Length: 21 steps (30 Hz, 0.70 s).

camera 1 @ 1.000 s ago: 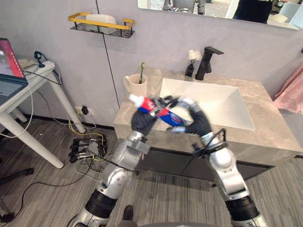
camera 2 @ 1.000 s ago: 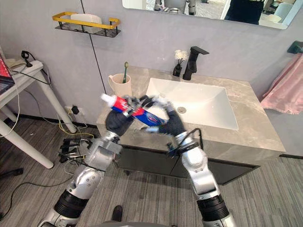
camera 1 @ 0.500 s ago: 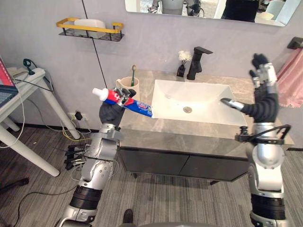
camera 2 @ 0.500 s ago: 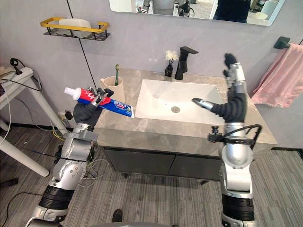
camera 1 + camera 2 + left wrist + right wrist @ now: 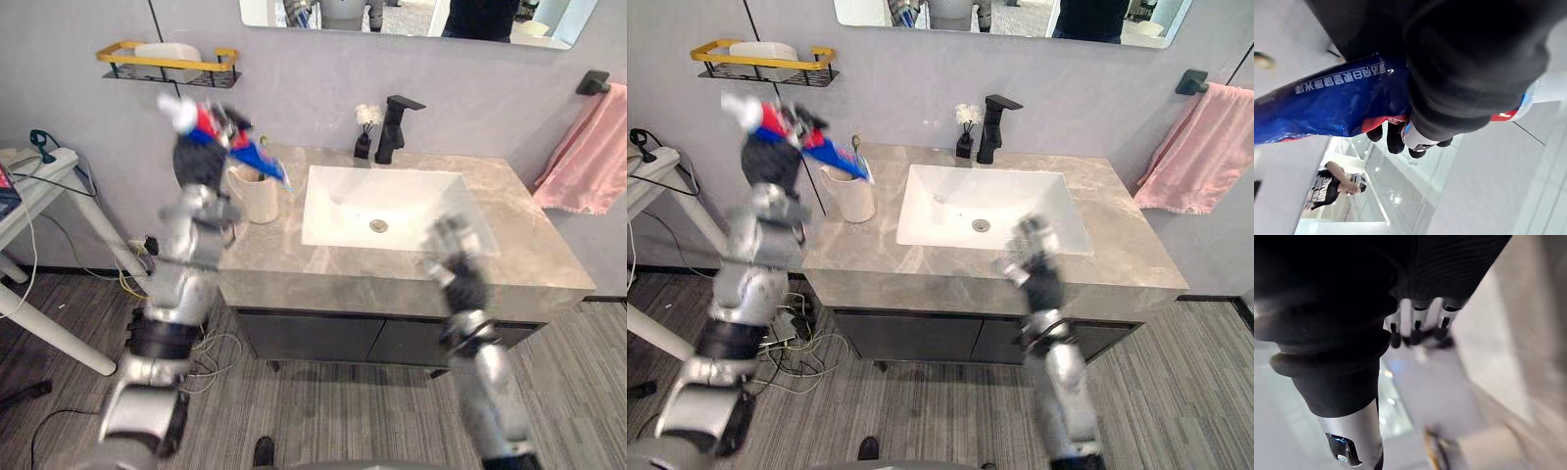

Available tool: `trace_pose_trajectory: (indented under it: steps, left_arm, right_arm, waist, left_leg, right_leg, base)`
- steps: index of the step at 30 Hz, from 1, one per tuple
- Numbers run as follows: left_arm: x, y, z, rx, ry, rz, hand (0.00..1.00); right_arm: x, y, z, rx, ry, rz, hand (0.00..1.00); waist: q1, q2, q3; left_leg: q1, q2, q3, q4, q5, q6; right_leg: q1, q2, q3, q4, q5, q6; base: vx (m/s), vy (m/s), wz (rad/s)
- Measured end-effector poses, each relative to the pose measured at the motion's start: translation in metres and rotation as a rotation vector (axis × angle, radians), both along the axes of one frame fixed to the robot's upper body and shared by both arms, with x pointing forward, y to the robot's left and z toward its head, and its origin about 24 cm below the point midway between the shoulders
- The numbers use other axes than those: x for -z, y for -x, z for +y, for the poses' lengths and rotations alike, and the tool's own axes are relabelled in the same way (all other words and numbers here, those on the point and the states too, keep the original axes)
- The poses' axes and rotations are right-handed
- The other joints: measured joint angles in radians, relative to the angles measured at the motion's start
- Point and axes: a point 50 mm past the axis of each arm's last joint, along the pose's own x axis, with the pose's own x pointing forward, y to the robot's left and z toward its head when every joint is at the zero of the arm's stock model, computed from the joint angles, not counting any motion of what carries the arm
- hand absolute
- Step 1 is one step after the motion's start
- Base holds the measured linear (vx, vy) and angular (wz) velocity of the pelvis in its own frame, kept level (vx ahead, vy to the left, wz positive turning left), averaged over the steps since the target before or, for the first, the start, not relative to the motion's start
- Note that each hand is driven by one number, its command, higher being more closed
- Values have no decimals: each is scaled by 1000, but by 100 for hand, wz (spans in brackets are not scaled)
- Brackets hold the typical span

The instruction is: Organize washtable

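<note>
My left hand is raised beside the wall, shut on a red, white and blue toothpaste tube. The tube's white cap points up and left, and its flat blue end hangs over the cream cup. In the left wrist view the fingers curl round the blue tube. The cup stands on the grey stone counter, left of the sink, with a toothbrush in it. My right hand is low over the counter's front right, blurred, fingers straight and holding nothing.
A black faucet and a small vase of white flowers stand behind the sink. A yellow-railed wall shelf holds a white soap. A pink towel hangs at the right. A white side table and floor cables lie at the left.
My left hand has lifted the toothpaste tube higher, to over the cup. My right hand has dropped from up by the towel to low over the counter's front. The camera has shifted too.
</note>
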Motion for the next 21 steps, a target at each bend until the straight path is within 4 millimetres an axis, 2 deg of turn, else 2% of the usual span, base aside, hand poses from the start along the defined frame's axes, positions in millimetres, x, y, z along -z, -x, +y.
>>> trace_pose_trajectory:
  steps: [1,5,9,13,21]
  left_arm:
    - [-10,0,-7,-9,-44,-40,100]
    - [-12,-3,-11,-52,-134,-45,100]
    - [-18,-13,-5,-125,-154,-23,100]
    - [-25,-12,0,-154,-181,-42,100]
    - [-25,-15,0,-183,-214,-35,100]
  right_arm:
    - [6,5,3,-22,-31,32,0]
    - [8,12,12,-93,-61,43,0]
    - [13,24,28,-227,-57,58,0]
    - [14,24,28,-241,-27,44,0]
    - [10,19,28,-249,-14,20,0]
  waist:
    - [0,-15,0]
    - [1,-34,-1]
    - [2,-66,3]
    - [2,-95,10]
    - [1,-111,45]
  left_leg:
    - [-4,0,-1,0,0,0]
    - [-25,1,-4,0,0,0]
    - [-44,5,-5,0,-3,-4]
    - [-55,5,-3,4,-1,-2]
    - [-59,8,-3,5,-2,-3]
  right_leg:
    - [-3,0,-1,0,0,0]
    - [-24,1,-2,1,0,0]
    - [-42,5,-2,-2,3,0]
    - [-53,5,0,-3,8,7]
    - [-55,8,0,-9,8,7]
  base:
    - [0,0,0]
    - [0,0,0]
    - [0,0,0]
    - [3,-4,-1]
    - [0,0,0]
